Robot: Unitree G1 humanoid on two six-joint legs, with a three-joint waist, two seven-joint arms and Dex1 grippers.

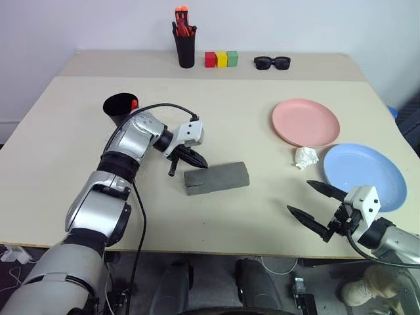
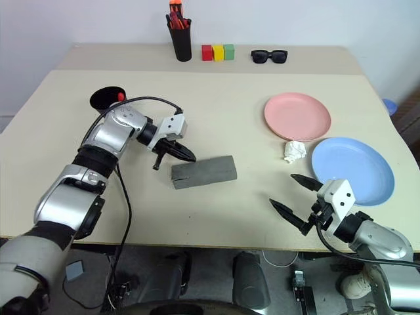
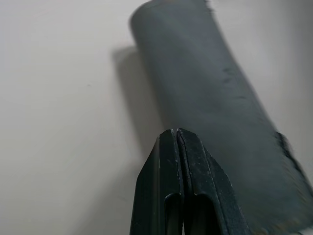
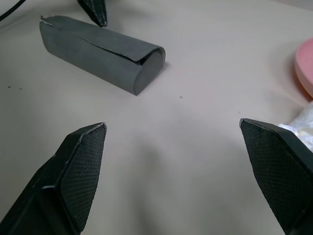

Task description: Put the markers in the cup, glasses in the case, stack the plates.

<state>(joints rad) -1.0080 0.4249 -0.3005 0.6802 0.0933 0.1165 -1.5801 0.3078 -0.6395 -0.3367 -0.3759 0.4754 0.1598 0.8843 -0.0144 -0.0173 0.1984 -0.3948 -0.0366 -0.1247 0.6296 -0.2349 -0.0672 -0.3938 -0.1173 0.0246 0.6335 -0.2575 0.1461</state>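
Observation:
The grey case (image 1: 216,178) lies closed in the middle of the table. My left gripper (image 1: 200,162) is shut and empty, its tips just over the case's left end (image 3: 210,83). A black cup (image 1: 119,106) stands at the left with a red marker (image 1: 134,103) inside it. The pink plate (image 1: 306,122) and the blue plate (image 1: 364,176) lie apart at the right. My right gripper (image 1: 298,197) hangs open and empty over the front edge, near the blue plate. The glasses are at the far edge.
A black pen holder (image 1: 185,47) with orange-red pens, three coloured blocks (image 1: 221,59) and black sunglasses (image 1: 272,62) line the far edge. A crumpled white paper (image 1: 306,157) sits between the two plates.

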